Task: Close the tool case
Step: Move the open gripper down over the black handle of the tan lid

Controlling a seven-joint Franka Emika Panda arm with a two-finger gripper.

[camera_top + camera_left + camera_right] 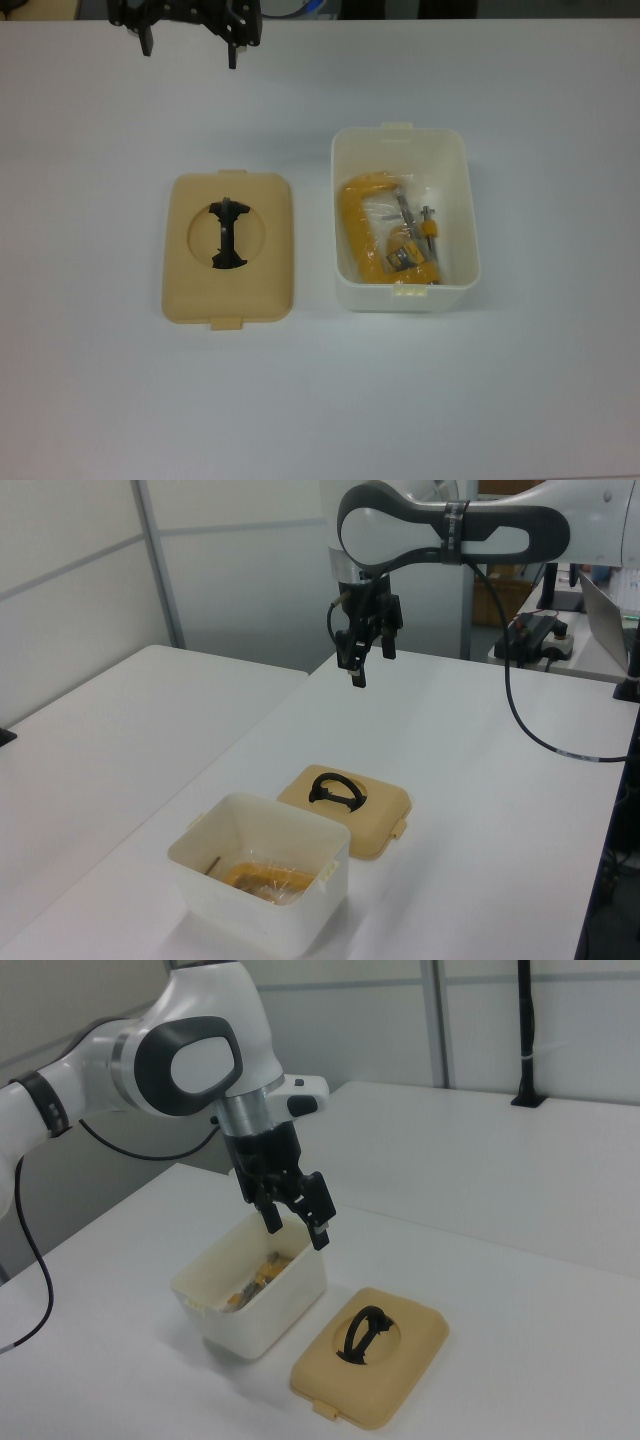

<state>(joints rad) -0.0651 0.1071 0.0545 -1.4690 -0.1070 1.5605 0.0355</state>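
Claw (190, 45): black two-finger claw on a white and grey arm, fingers apart and empty, hanging high above the white bench (90, 400), pointing down.

Tool case, body: white translucent rectangular plastic tub (404, 220) with small latch tabs on its short ends, standing open below the claw and off to the top view's right. It holds a yellow C-clamp (372, 232) with a metal screw, lying flat inside, apparently in clear wrap.

Tool case, cover: tan rounded-rectangle plastic lid (229, 262) lying flat on the bench, almost straight below the claw, just beside the tub and apart from it. Its round recess faces up with the black handle (228, 234) exposed, likely left so for a grasp from above.

Status: case not yet closed; the lid must be lifted onto the tub.
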